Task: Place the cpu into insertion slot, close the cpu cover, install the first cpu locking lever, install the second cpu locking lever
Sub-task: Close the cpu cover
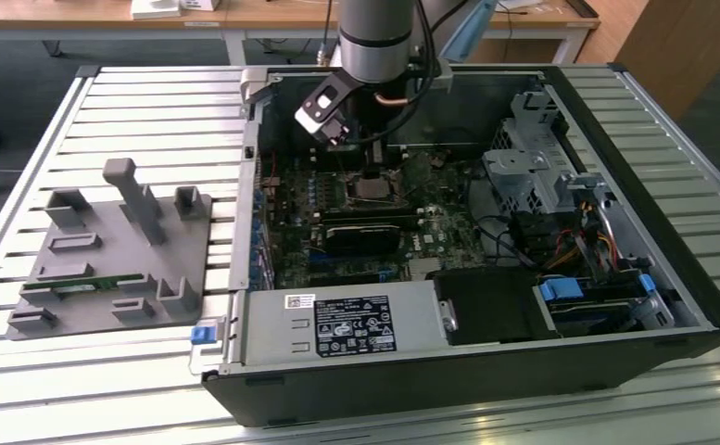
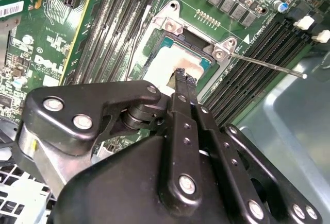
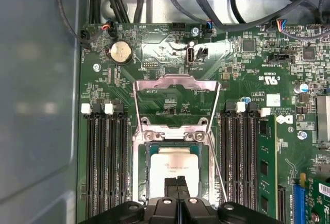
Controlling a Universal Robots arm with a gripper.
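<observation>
We see a black-and-white label (image 1: pixel 353 326) with small print and signs on the silver box (image 1: pixel 273 338), too tiny to read. White letters and numbers sit all over the green board (image 3: pixel 247 69). A little striped sticker (image 2: pixel 10 9) is there too. The cpu (image 3: pixel 172 165) has faint marks we cannot read.

You are in a robotics lab set up in an office-like room: your arm (image 1: pixel 381 37) stands over an open desktop computer case (image 1: pixel 459 375) on a slatted aluminium bench (image 1: pixel 149 102), a grey parts fixture (image 1: pixel 100 278) beside it, wooden desks (image 1: pixel 273 14) behind.
</observation>
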